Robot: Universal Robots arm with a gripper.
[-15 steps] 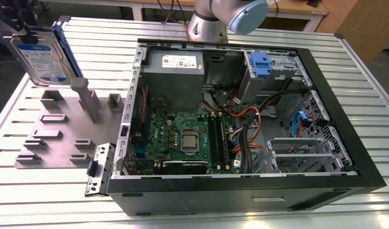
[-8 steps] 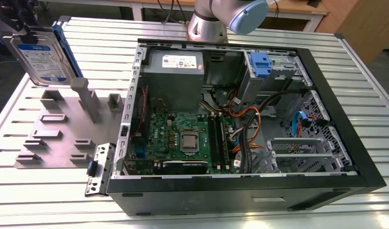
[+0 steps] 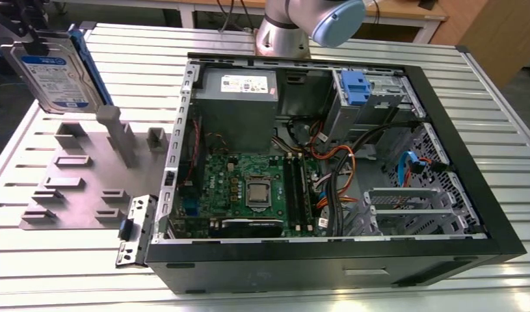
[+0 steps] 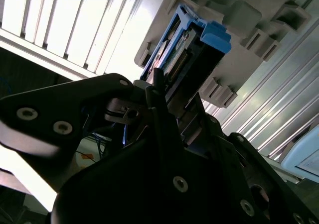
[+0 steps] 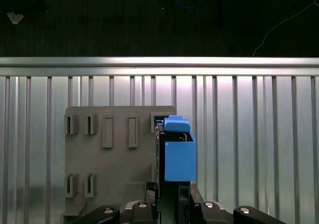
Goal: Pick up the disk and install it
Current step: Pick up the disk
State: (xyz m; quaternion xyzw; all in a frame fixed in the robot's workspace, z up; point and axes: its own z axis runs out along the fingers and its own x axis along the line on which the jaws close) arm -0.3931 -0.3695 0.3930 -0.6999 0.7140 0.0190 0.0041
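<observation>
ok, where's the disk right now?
Far left in the exterior view: the disk stands on edge in the gripper, by the far edge of the grey fixture, left of the open PC case.

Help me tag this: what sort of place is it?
Probably a robotics lab workbench for computer assembly: an open PC case on a slatted aluminium table, a grey fixture plate and the disk.
</observation>
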